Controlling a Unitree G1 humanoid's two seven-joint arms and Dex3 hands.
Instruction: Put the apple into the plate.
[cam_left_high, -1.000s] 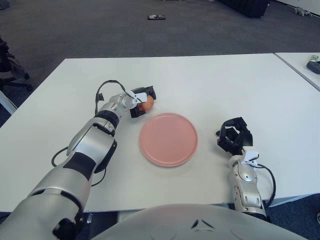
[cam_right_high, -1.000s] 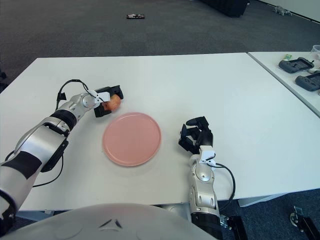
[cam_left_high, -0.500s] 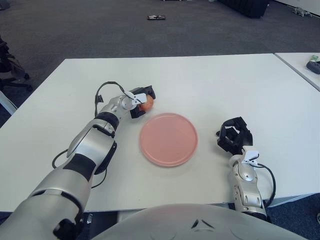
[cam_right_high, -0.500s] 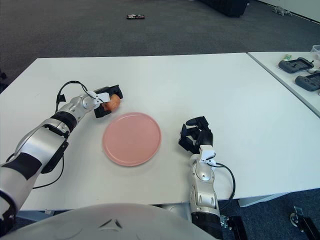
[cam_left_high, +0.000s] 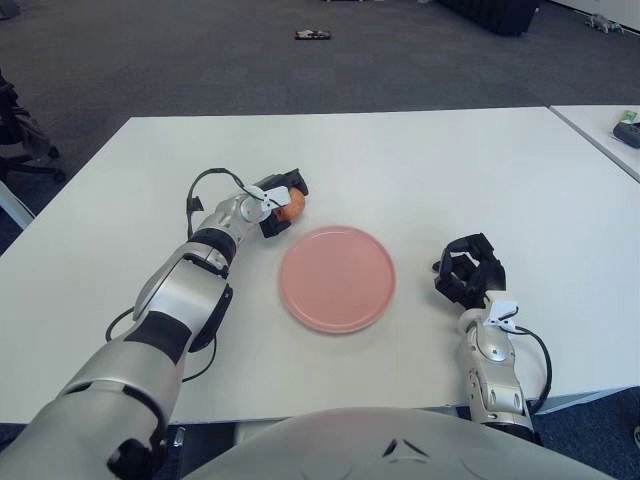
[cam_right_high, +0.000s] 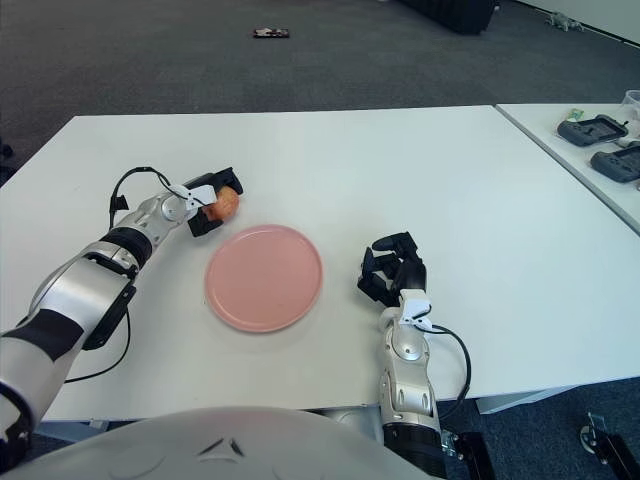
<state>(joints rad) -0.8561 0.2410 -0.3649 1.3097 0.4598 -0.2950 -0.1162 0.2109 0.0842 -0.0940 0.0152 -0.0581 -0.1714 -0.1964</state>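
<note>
My view is bright and evenly lit from overhead; the white table (cam_left_high: 420, 170) reflects a soft, diffuse light with no hard glare. Shadows are faint: a thin one hugs the pink plate (cam_left_high: 337, 277) around its 6 o'clock rim, and a small one sits under my right hand (cam_left_high: 468, 275). Focus is sharp throughout. The dark carpet toward 12 o'clock looks dimmer. Table edges bow slightly toward the frame borders.

No text, labels or numbers I can read anywhere. Nothing printed on the plate (cam_left_high: 337, 278), the table (cam_left_high: 420, 165) or my arms. The devices on the side table (cam_right_high: 600, 140) are too small to read.
</note>
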